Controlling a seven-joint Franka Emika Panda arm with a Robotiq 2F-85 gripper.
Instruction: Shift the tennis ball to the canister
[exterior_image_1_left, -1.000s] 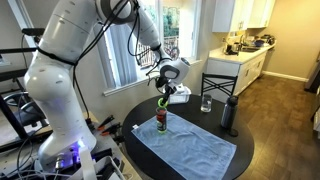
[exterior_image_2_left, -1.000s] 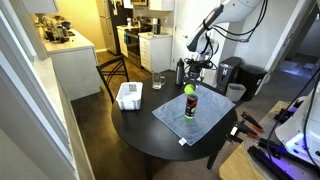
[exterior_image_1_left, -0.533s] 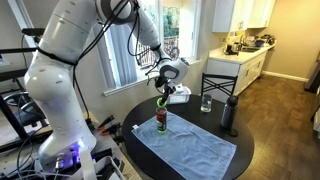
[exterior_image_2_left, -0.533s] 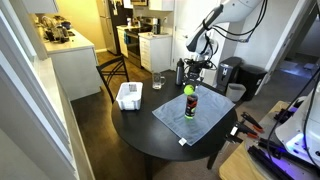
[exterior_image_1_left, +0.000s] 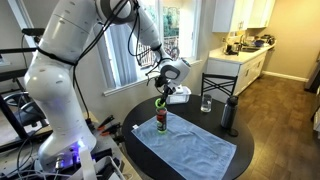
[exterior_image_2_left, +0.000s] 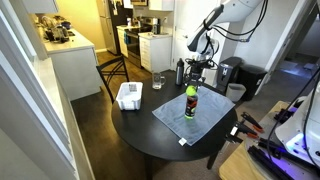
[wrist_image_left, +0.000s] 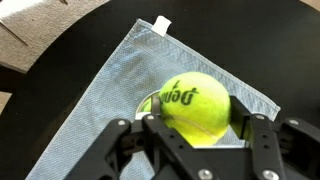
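**Ball on the canister mouth, jaws closed on it**

The ball (wrist_image_left: 195, 105) sits on top of the canister (exterior_image_1_left: 161, 120), which stands upright on a blue cloth (wrist_image_left: 100, 95) on the dark round table (exterior_image_2_left: 140, 125). Both exterior views show the ball at the tube's mouth, not down inside it. The gripper (wrist_image_left: 196, 120) hangs directly above. In the wrist view its jaws are closed on the ball.

The step in hand looks like the release at the end of the placing. The carry seems done and the task is nearly finished.

The next move probably calls for opening the jaws, then a straight upward lift with the jaws kept wide, so neither finger clips the ball or tips the narrow tube. If the ball is only perched there, a gentle downward push may be needed to seat it.
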